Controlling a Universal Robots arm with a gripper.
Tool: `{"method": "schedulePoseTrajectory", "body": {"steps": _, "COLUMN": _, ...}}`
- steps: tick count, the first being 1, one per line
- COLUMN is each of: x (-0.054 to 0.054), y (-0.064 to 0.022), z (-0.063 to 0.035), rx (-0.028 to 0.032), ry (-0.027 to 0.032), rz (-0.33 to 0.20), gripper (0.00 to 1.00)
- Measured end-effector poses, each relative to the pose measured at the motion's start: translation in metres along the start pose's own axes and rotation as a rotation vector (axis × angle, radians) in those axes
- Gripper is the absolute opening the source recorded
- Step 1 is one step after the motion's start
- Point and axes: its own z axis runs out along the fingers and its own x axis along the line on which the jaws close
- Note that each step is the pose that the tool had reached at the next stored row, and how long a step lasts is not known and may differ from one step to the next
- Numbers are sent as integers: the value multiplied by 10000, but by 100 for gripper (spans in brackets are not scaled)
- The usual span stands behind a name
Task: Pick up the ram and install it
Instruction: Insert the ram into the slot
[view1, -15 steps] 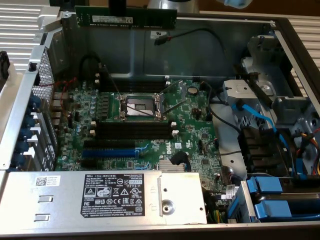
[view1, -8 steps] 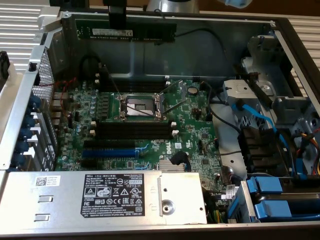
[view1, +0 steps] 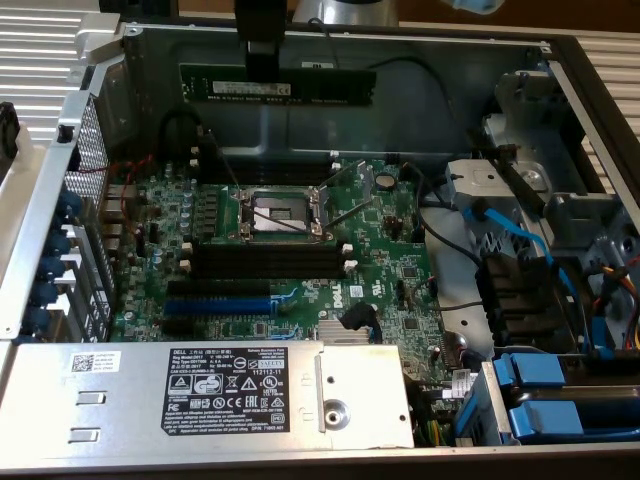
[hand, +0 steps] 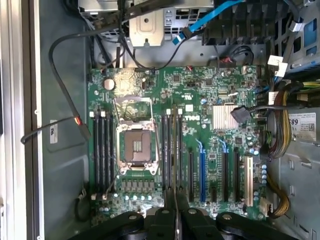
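The end effector (view1: 262, 82) is seen at twelve o'clock in the exterior view. It is clenched on the ram (view1: 320, 86), which is held near its middle. The ram is kept flat and level, high up by the far wall of the computer case (view1: 330, 130). It is lifted up and nothing below is touched by it. It is not yet put in.

Under it, at about six o'clock from the ram, the green board (view1: 390, 250) is laid in the case. The silver socket (view1: 278, 212) is found in the middle of the board. Long black slots (view1: 275, 258) with white clips (view1: 350, 266) are set just beside the socket. A blue slot (view1: 215, 305) is seen at about seven o'clock from the socket.

Many things could go wrong from here. The slots are thin and packed close, so the wrong slot could be hit if the ram is lined up badly. One end could be pushed in first if the ram is tipped. The board could be bent if too much force is used. The ram could slip if the grip is weak. It cannot be told whether the clips are open.
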Motion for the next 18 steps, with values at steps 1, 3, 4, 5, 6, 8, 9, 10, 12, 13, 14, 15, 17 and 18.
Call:
{"method": "schedulePoseTrajectory", "body": {"steps": 1, "x": -20, "y": 1, "z": 18, "rx": 0, "ry": 1, "rz": 1, "gripper": 12}}
{"method": "schedulePoseTrajectory", "body": {"steps": 3, "x": -66, "y": 3, "z": 52, "rx": 0, "ry": 0, "rz": 2, "gripper": 12}}
{"method": "schedulePoseTrajectory", "body": {"steps": 4, "x": -98, "y": 4, "z": 70, "rx": 0, "ry": 0, "rz": 3, "gripper": 12}}
{"method": "schedulePoseTrajectory", "body": {"steps": 5, "x": -130, "y": 5, "z": 87, "rx": 0, "ry": 0, "rz": 4, "gripper": 12}}
{"method": "schedulePoseTrajectory", "body": {"steps": 6, "x": -160, "y": 6, "z": 106, "rx": -1, "ry": 1, "rz": 4, "gripper": 12}}
{"method": "schedulePoseTrajectory", "body": {"steps": 8, "x": -180, "y": 20, "z": 142, "rx": -1, "ry": 1, "rz": 6, "gripper": 12}}
{"method": "schedulePoseTrajectory", "body": {"steps": 9, "x": -180, "y": 33, "z": 160, "rx": 0, "ry": 0, "rz": 7, "gripper": 12}}
{"method": "schedulePoseTrajectory", "body": {"steps": 10, "x": -179, "y": 45, "z": 176, "rx": 1, "ry": -2, "rz": 6, "gripper": 12}}
{"method": "schedulePoseTrajectory", "body": {"steps": 12, "x": -149, "y": 46, "z": 216, "rx": 0, "ry": 0, "rz": 7, "gripper": 12}}
{"method": "schedulePoseTrajectory", "body": {"steps": 13, "x": -124, "y": 45, "z": 234, "rx": -1, "ry": 2, "rz": 6, "gripper": 12}}
{"method": "schedulePoseTrajectory", "body": {"steps": 14, "x": -95, "y": 42, "z": 252, "rx": 1, "ry": 1, "rz": 7, "gripper": 12}}
{"method": "schedulePoseTrajectory", "body": {"steps": 15, "x": -57, "y": 40, "z": 273, "rx": 0, "ry": 1, "rz": 6, "gripper": 12}}
{"method": "schedulePoseTrajectory", "body": {"steps": 17, "x": 8, "y": 28, "z": 310, "rx": 1, "ry": 0, "rz": 7, "gripper": 12}}
{"method": "schedulePoseTrajectory", "body": {"steps": 18, "x": 21, "y": 8, "z": 328, "rx": 0, "ry": 1, "rz": 6, "gripper": 12}}
